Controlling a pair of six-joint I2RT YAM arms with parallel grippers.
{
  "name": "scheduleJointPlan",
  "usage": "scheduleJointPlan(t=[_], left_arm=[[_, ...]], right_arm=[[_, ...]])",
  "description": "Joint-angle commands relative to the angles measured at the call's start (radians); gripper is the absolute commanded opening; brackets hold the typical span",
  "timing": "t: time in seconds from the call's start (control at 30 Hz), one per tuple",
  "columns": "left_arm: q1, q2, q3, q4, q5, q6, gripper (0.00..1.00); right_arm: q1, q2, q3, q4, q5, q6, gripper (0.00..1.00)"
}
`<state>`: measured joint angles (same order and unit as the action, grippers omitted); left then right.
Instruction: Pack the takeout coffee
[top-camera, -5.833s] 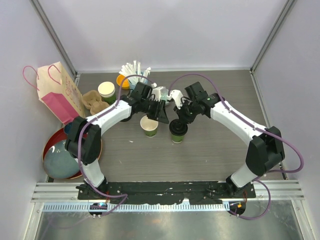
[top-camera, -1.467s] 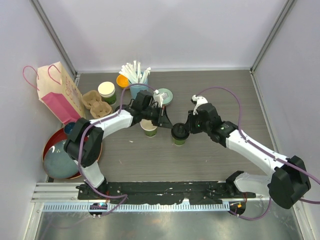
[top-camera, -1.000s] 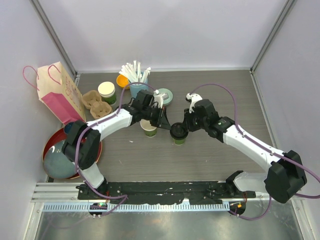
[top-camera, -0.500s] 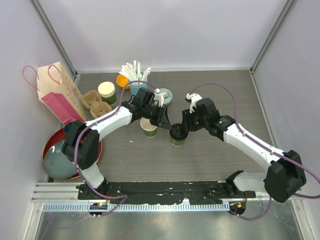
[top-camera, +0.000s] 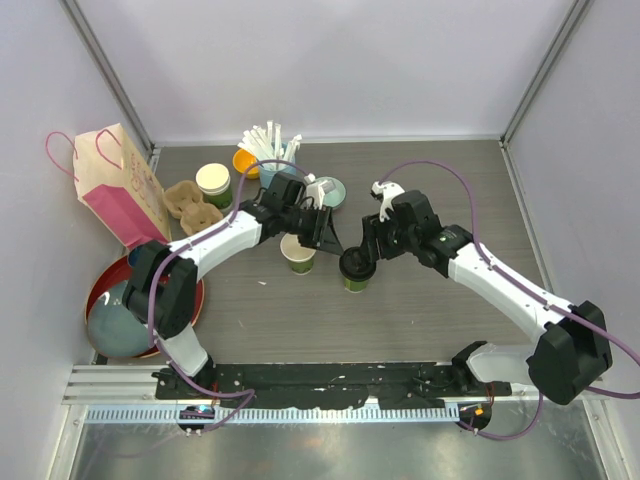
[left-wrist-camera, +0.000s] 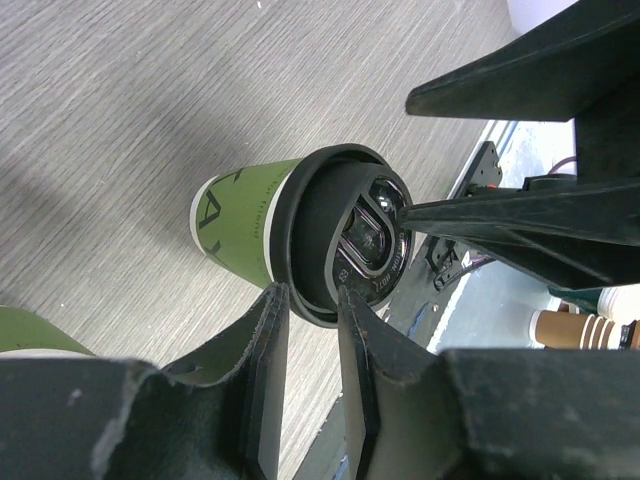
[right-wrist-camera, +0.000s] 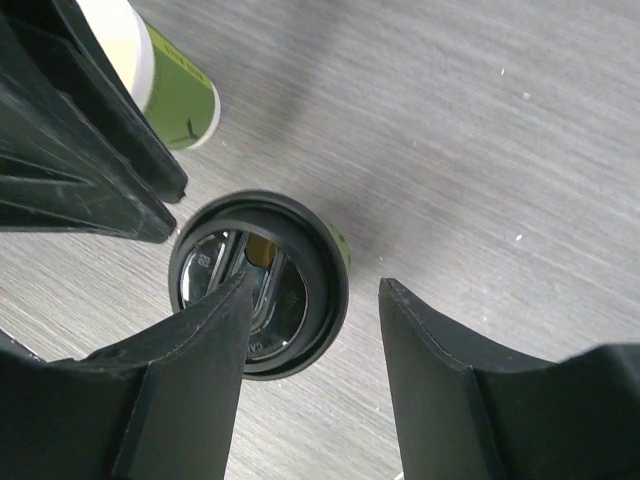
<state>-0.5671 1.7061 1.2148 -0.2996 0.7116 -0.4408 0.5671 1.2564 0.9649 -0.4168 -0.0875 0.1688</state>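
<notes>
**Top external: both grippers at the lidded cup**

Lidded cup (top-camera: 355, 282) stands upright mid-table (top-camera: 300, 312), lid (top-camera: 353, 263) on. Right gripper (right-wrist-camera: 318, 282) is wide apart, one finger off to one side of the cup, the nearer one overlapping the lid's edge. Left gripper (left-wrist-camera: 310, 292) sits at the opposite side, fingers almost together right at the lid's rim; can't tell whether they pinch it. Open cup (top-camera: 299, 252) stands just beside, under the left wrist.
</notes>
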Motion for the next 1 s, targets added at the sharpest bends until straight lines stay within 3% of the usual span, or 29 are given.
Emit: scheduleJointPlan(t=[0.0,0.3,0.4,0.53,0.7,0.97], left_arm=[[-0.001,0.024,0.017,0.051,0.023,-0.012,0.3],[-0.005,0.082,-0.021,0.05,0.026,-0.016,0.2],[-0.007,0.093,-0.037,0.051,0.028,-0.019,0.15],[-0.007,0.121,-0.078,0.047,0.012,-0.026,0.0],[-0.007,0.177,-0.159,0.037,-0.032,-0.021,0.0],[-0.007,0.266,-0.234,0.06,-0.096,-0.065,0.0]], right_arm=[[0.001,-0.026,-0.047,0.003,0.006,0.037,0.58],[-0.001,-0.015,-0.107,0.049,-0.049,0.043,0.5],[0.001,-0.017,-0.129,0.056,-0.046,0.043,0.42],[0.001,-0.018,-0.173,0.081,-0.054,0.054,0.29],[-0.003,-0.038,-0.245,0.114,-0.055,0.081,0.2],[-0.001,-0.055,-0.307,0.151,-0.052,0.11,0.15]])
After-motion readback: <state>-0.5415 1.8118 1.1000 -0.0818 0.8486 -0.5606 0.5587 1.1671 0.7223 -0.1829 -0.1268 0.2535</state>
